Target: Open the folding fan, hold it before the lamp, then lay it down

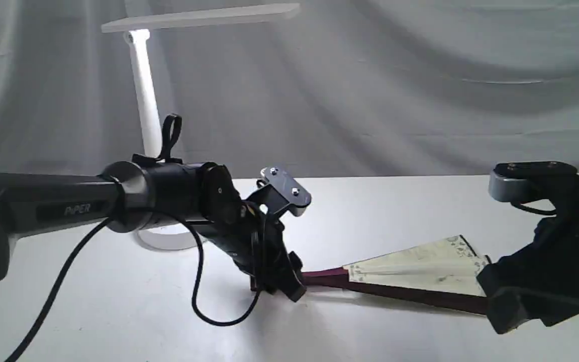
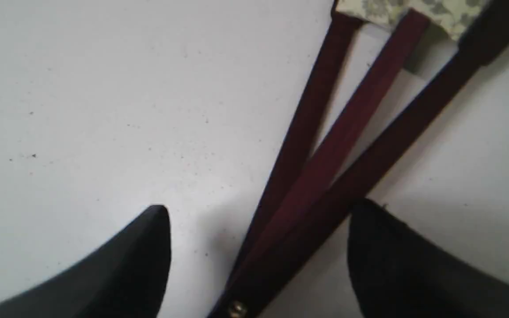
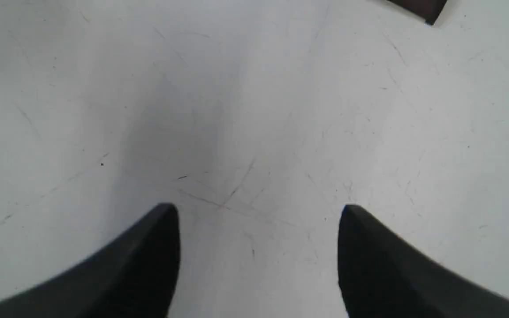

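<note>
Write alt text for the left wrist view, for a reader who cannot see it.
The left gripper, jaws apart, straddles the maroon ribs of the folding fan near their brass pivot, on a white table. The ribs spread towards floral cream paper at the picture's edge.

Upper left of the exterior view, the white plastic desk lamp [image 1: 143, 85] loses its lower stem and most of its round base behind the black left arm [image 1: 169, 196]. Lower right, the right arm's black fingers [image 1: 508, 301] cover part of the wide end of the cream pleated paper fan with maroon ribs [image 1: 420, 266]; script's too blurry to read. Left wrist view crops its paper, right wrist view catches just one dark corner.
</note>
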